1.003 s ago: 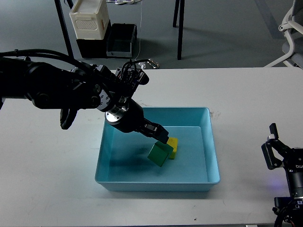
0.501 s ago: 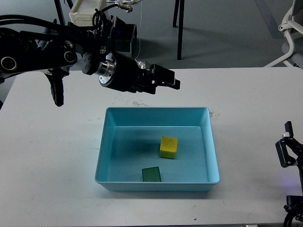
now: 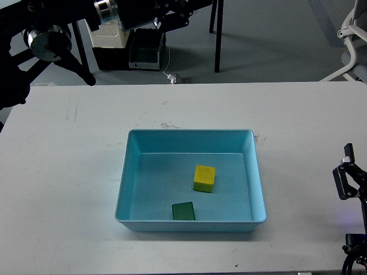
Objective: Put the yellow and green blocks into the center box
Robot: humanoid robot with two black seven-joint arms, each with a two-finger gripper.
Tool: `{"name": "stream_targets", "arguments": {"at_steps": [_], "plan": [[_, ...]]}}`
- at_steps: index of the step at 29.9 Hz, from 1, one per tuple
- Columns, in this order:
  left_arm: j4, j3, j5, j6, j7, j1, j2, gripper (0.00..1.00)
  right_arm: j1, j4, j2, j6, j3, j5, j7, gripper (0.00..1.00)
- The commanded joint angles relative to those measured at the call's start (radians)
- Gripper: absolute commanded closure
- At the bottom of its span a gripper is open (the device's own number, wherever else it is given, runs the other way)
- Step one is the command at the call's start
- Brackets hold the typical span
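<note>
Yellow block (image 3: pixel 205 177) and green block (image 3: pixel 183 211) both lie in box (image 3: pixel 189 136), apart. Likely light, rigid; grip opposite flat faces. Left gripper (image 3: pixel 172 14) and right gripper (image 3: pixel 351 180): jaw state unreadable.

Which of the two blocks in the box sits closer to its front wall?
The green block, right against the front wall; the yellow block sits nearer the box's middle.
</note>
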Motion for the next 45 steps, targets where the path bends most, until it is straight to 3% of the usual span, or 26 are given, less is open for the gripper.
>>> {"name": "stream_targets", "arguments": {"at_steps": [1,8,14,20,28,34,45], "plan": [[-0.003,-0.145,-0.104,0.0,0.004,0.113,0.004,0.01,0.026,0.0,0.0,0.0,-0.03,-0.006,-0.004,0.0],[-0.011,-0.561,-0.122,0.0,0.004,0.388,-0.064,0.01,0.083,-0.004,0.0,0.0,-0.047,-0.018,-0.01,0.0],[-0.086,-0.813,-0.116,0.0,0.01,0.616,-0.144,0.0,0.114,-0.011,0.0,0.0,-0.063,-0.02,-0.01,0.0],[-0.262,-1.086,-0.115,0.0,0.09,0.875,-0.308,0.0,0.11,-0.015,0.0,0.0,-0.11,-0.113,-0.012,0.0],[-0.461,-1.219,-0.135,0.0,0.098,1.21,-0.445,0.0,0.107,-0.014,0.0,0.0,-0.136,-0.167,-0.012,0.0],[-0.499,-1.224,-0.245,0.0,0.093,1.402,-0.474,0.0,0.097,-0.009,0.0,0.0,-0.139,-0.173,-0.012,0.0],[-0.54,-1.166,-0.284,0.0,0.09,1.603,-0.474,0.0,0.072,-0.003,0.0,0.0,-0.156,-0.208,-0.01,0.0]]}}
